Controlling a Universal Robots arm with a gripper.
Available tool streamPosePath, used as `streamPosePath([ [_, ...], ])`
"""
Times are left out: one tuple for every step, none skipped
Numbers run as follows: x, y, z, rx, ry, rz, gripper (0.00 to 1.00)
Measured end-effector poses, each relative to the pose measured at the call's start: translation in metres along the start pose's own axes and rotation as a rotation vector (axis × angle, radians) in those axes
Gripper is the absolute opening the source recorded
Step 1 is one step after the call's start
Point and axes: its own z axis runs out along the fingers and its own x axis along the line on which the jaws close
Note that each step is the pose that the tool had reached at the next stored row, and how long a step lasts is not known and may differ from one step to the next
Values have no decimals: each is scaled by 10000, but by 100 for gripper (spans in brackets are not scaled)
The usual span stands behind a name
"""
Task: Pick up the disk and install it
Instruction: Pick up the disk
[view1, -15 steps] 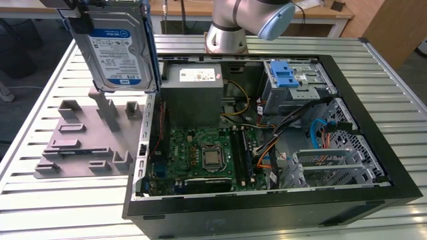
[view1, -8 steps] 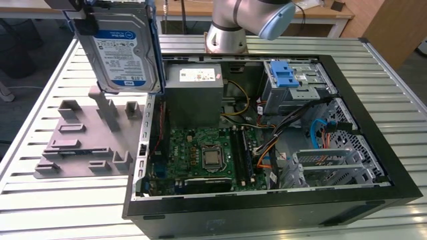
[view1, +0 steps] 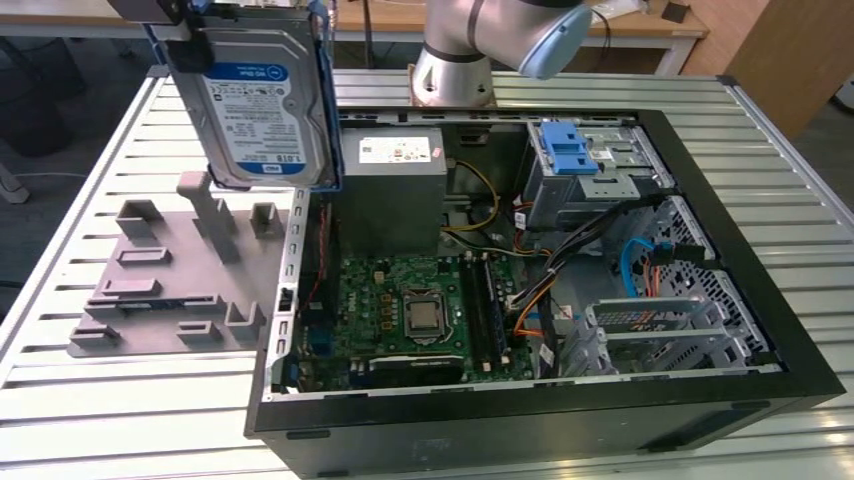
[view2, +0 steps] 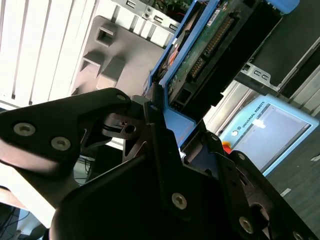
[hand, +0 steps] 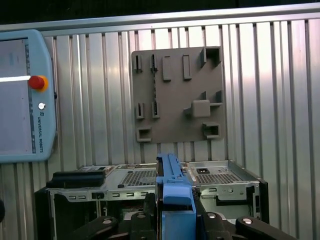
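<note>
While the gripper is clamped on its blue rails, the disk hangs upright in mid-air over the grey fixture plate, by the open computer case on the slatted table, not yet installed.

Colours, exterior view: disk upper left – silver body, white-and-blue label, blue rails. Fixture plate at left is flat grey, on a table of pale silver slats – ribbed stripe pattern. Case black; motherboard green; power supply grey with white sticker; drive cage silver, with blue latch; cables blue, orange, yellow. Gripper in the second wrist view is matte black. Pendant in the first wrist view is light blue with a red button
</note>
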Motion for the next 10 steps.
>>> streamPosePath([
  [1,-16,0,-1,1,2,36],
  [1,-33,1,0,2,7,36],
  [2,-48,1,-1,3,11,36],
  [2,-64,1,-1,5,14,36],
  [2,-86,2,0,7,16,36],
  [1,-110,2,0,7,17,36],
  [0,-133,2,0,9,18,36],
  [-1,-157,2,0,10,18,36],
  [-2,-181,3,0,12,19,36],
  [-3,-204,3,0,12,20,36],
])
